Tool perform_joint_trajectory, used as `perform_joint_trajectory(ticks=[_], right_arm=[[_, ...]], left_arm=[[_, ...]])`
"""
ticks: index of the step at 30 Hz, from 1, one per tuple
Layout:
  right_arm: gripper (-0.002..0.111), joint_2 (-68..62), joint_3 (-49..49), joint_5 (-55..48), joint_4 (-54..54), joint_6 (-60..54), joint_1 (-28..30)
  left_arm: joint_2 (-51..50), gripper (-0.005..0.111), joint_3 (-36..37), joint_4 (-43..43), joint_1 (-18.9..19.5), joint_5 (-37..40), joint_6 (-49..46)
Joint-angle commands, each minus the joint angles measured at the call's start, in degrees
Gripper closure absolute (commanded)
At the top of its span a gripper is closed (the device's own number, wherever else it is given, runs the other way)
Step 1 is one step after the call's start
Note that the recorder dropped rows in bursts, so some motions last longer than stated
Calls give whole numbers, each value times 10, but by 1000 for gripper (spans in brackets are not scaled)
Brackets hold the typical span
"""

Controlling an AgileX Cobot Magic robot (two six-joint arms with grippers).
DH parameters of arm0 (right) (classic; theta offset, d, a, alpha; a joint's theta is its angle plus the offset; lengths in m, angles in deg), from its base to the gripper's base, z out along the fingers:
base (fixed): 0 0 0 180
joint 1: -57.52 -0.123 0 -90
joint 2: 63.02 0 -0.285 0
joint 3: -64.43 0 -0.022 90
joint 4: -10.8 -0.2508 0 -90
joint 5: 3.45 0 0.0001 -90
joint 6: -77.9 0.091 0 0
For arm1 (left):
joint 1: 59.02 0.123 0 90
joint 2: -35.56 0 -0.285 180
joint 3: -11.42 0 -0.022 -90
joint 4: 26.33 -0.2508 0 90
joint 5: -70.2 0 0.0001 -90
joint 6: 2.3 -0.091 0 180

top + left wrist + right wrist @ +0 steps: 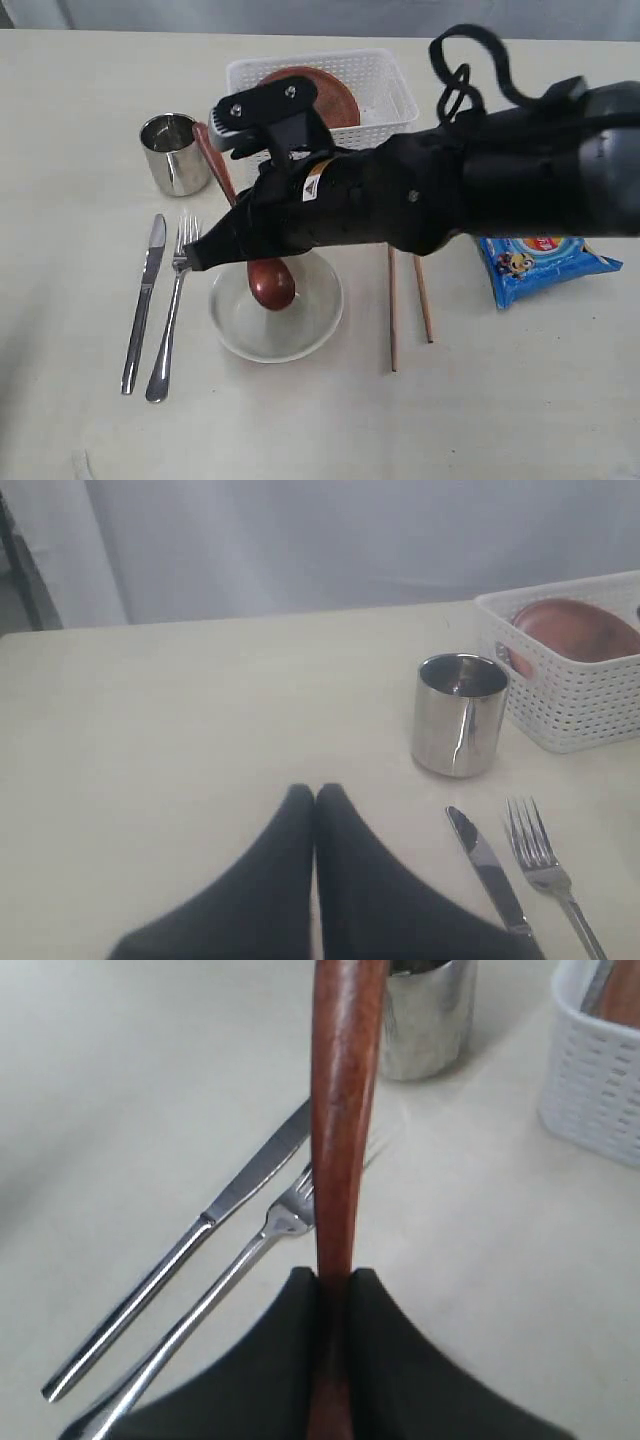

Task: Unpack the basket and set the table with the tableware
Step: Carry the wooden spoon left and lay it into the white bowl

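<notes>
right gripper (335, 1278) clamped on spoon (340, 1110) (head over bowl (232, 322)), left gripper (316, 792) together, empty

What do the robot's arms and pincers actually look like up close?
The right arm is bulky, wrapped in a black fabric cover, with a looping black cable, a small white-and-orange sticker and a black bracket with two screws. Both the right pincer and left pincer are black, tapering to narrow tips.

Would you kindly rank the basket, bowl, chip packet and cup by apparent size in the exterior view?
1. Basket, though the arm hides part of it.
2. Bowl.
3. Chip packet: close to the bowl, and the arm covers its top edge, so this is unsure.
4. Cup.
</notes>
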Motion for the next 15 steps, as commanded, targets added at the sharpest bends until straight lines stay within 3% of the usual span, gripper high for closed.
perform_joint_trajectory(ticks=[1,8,13,15], right_arm=[[109,-27,1,5,-2,-7,-2],[104,-28,1,-2,-2,-8,-2],[67,-28,1,-23,-2,-12,-2],[57,-28,1,-23,-2,-12,-2]], left_arm=[[2,106,2,1,1,0,0],[2,106,2,1,1,0,0],[2,106,2,1,1,0,0],[2,106,2,1,1,0,0]])
